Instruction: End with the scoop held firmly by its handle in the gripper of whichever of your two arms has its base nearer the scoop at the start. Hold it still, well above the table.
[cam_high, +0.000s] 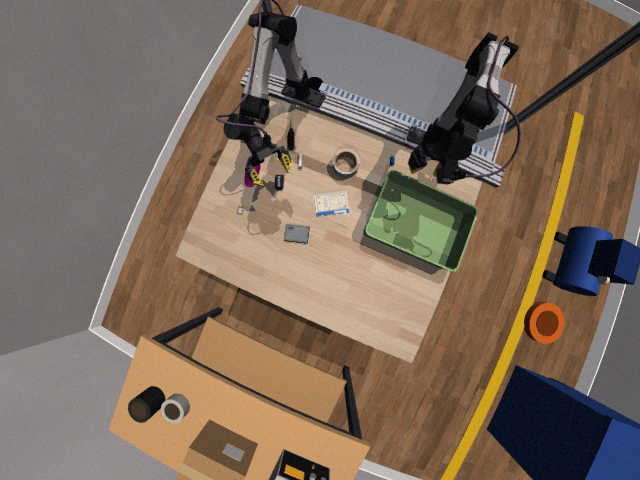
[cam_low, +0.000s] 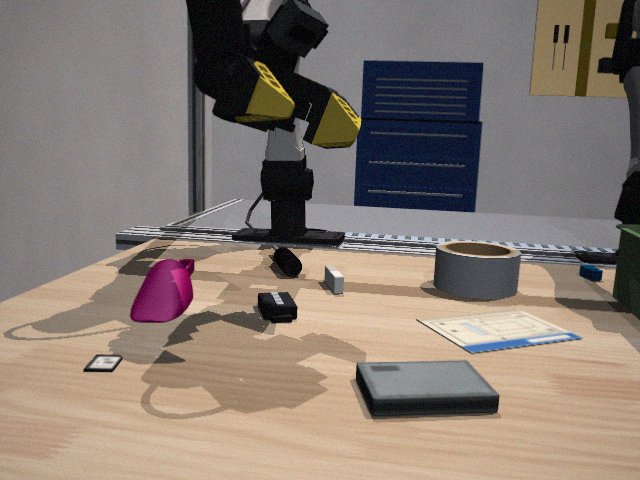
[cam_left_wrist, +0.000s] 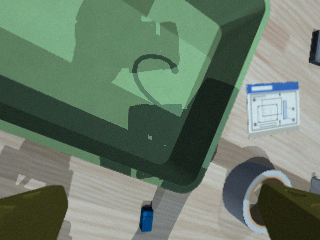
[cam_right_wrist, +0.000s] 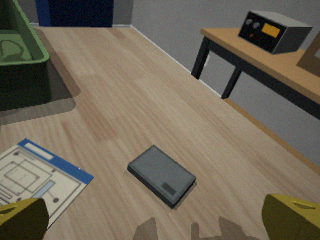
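Nothing of the lift is done yet: the scoop (cam_high: 248, 180) (cam_low: 163, 293) lies on the table (cam_high: 330, 289) (cam_low: 289, 449) (cam_left_wrist: 287, 65) (cam_right_wrist: 130, 105), its handle turned toward the rail (cam_high: 361, 113) (cam_low: 180, 232), and the right gripper (cam_high: 273, 176) (cam_low: 311, 129) (cam_right_wrist: 155, 205), whose arm looks to have the nearer base, hangs above the table with its fingers wide apart and nothing between them. The left gripper (cam_high: 426, 171) (cam_left_wrist: 162, 193) is also open and holds nothing, and seems to have no part here. Still left, as I judge it, are lining the right one up over the handle, lowering, closing firmly, raising the scoop well clear and holding it still.
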